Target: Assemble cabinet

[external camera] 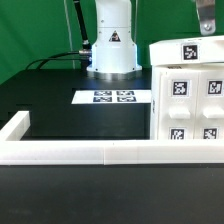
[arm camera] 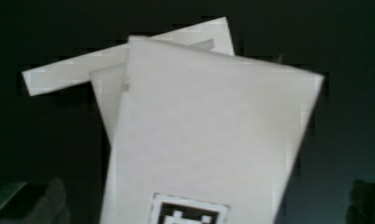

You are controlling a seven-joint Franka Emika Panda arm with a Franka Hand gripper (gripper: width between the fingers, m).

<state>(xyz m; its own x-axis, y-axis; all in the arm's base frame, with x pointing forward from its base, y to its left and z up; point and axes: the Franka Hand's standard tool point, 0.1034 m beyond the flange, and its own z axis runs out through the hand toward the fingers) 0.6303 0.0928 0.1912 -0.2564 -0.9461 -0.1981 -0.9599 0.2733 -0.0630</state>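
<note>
the cabinet (external camera: 190, 95) stands on the black table (external camera: 50, 105) at the exterior view's right. its panels carry black-and-white square tags (external camera: 181, 87), with no readable writing. the gripper (arm camera: 198, 198) hangs above the cabinet, fingers (arm camera: 33, 203) spread wide and clear of its sides. beside the cabinet lies the marker board (external camera: 113, 97), and bare table runs from the cabinet out to the white rail frame (external camera: 60, 152).
</note>
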